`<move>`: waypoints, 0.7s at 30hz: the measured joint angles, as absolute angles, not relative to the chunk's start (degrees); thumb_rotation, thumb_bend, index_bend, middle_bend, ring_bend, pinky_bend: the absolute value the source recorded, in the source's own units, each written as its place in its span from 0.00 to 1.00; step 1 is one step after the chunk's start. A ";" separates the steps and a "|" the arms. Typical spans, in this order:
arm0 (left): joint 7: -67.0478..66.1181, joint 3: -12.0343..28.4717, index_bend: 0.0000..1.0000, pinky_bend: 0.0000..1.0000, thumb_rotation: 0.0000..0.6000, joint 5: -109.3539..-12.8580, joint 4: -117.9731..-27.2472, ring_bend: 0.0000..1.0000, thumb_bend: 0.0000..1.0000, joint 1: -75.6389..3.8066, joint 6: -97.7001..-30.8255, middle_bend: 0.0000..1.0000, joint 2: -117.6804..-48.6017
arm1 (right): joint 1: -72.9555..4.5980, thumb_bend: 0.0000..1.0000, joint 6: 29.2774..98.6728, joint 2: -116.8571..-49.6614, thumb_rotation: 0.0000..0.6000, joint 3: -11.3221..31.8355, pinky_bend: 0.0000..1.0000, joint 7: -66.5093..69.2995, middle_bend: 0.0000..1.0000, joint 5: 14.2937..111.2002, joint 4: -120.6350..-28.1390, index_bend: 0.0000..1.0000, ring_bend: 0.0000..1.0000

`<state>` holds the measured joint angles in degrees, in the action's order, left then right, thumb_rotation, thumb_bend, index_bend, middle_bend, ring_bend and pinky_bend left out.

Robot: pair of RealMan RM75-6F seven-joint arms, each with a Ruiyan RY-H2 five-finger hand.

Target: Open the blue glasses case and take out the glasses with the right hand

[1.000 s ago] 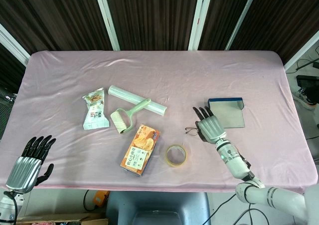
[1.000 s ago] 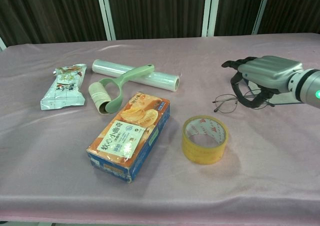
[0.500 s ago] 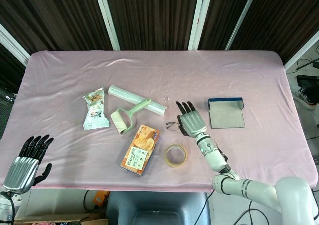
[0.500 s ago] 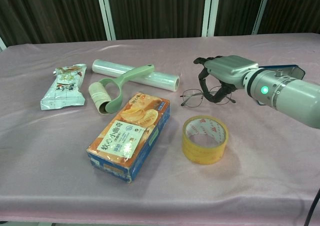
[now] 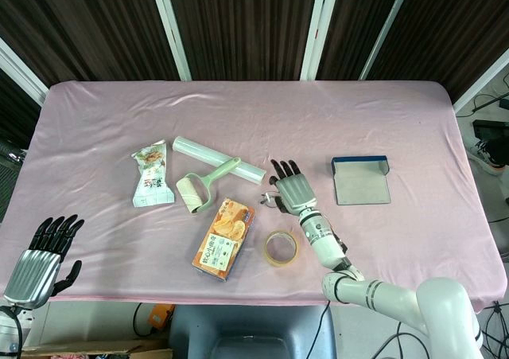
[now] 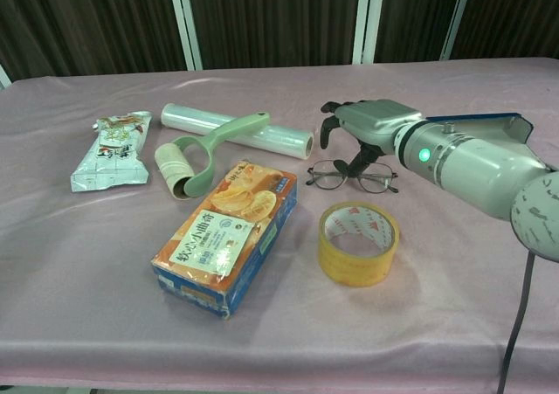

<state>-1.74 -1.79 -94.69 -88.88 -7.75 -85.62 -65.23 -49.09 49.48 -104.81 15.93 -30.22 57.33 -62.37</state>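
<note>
Glasses [image 6: 351, 176] lie on the table [image 5: 413, 112], which wears a pink cloth, with dark slatted panels and white posts behind it. They sit between the clear film roll [image 6: 236, 129] and the yellow tape ring [image 6: 357, 241], thin dark wire frames with clear lenses. The right hand [image 6: 367, 127] stands over them, its dark fingers [image 6: 360, 158] reaching down to the frame; whether they pinch it I cannot tell. The blue glasses case [image 5: 361, 180] lies open, well apart to the right. A second ago the glasses and right hand were just beside the case; both have since moved leftward. The left hand [image 5: 36, 263] hangs off the table's near-left corner, fingers apart, holding nothing.
</note>
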 measured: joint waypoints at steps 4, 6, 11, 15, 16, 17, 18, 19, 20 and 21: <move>-1.44 -1.85 0.00 0.00 1.00 -94.83 -88.80 0.00 0.41 -7.67 -85.75 0.04 -65.11 | -47.31 0.57 52.08 -101.65 1.00 14.63 0.00 -31.09 0.01 58.33 -67.23 0.27 0.00; -1.33 -1.87 0.00 0.00 1.00 -94.90 -88.79 0.00 0.41 -7.58 -85.98 0.04 -65.05 | -45.82 0.52 53.98 -98.95 1.00 13.51 0.00 -32.25 0.00 58.87 -71.30 0.23 0.00; -1.46 -1.87 0.00 0.00 1.00 -95.27 -88.79 0.00 0.41 -7.42 -86.44 0.03 -65.06 | -40.14 0.48 61.13 -90.09 1.00 9.46 0.00 -34.04 0.00 61.79 -84.09 0.15 0.00; -2.10 -1.94 0.00 0.00 1.00 -95.82 -88.54 0.00 0.41 -7.47 -86.60 0.00 -65.40 | -31.77 0.48 71.40 -80.23 1.00 4.07 0.00 -33.73 0.00 66.42 -94.16 0.13 0.00; -2.43 -1.94 0.00 0.00 1.00 -95.95 -88.40 0.00 0.41 -7.46 -86.71 0.00 -65.56 | -29.72 0.48 73.81 -78.56 1.00 2.86 0.00 -33.35 0.00 67.55 -95.31 0.12 0.00; -2.70 -1.93 0.00 0.00 1.00 -96.06 -88.30 0.00 0.41 -7.43 -86.87 0.00 -65.69 | -27.65 0.48 76.19 -77.20 1.00 1.67 0.00 -32.87 0.00 68.70 -96.16 0.12 0.00; -2.96 -1.91 0.00 0.00 1.00 -96.16 -88.22 0.00 0.41 -7.38 -87.08 0.00 -65.81 | -24.91 0.47 79.31 -75.89 1.00 0.15 0.00 -32.02 0.00 70.30 -96.92 0.12 0.00; -3.31 -1.87 0.00 0.00 1.00 -96.34 -88.12 0.00 0.41 -7.30 -87.41 0.00 -65.97 | -22.88 0.46 81.58 -75.17 1.00 -0.90 0.00 -31.21 0.00 71.51 -97.25 0.12 0.00; -3.51 -1.85 0.00 0.00 1.00 -96.48 -88.05 0.00 0.42 -7.23 -87.68 0.00 -66.08 | -20.88 0.45 83.77 -74.63 1.00 -1.84 0.00 -30.18 0.00 72.74 -97.41 0.12 0.00; -3.65 -1.83 0.00 0.00 1.00 -96.62 -87.99 0.00 0.42 -7.15 -87.97 0.00 -66.18 | -18.50 0.44 86.48 -74.15 1.00 -2.85 0.00 -28.47 0.00 74.24 -97.35 0.13 0.00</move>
<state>-3.65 -1.83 -96.62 -87.99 -7.15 -87.97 -66.18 -18.50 86.48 -74.15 -2.85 -28.47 74.24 -97.35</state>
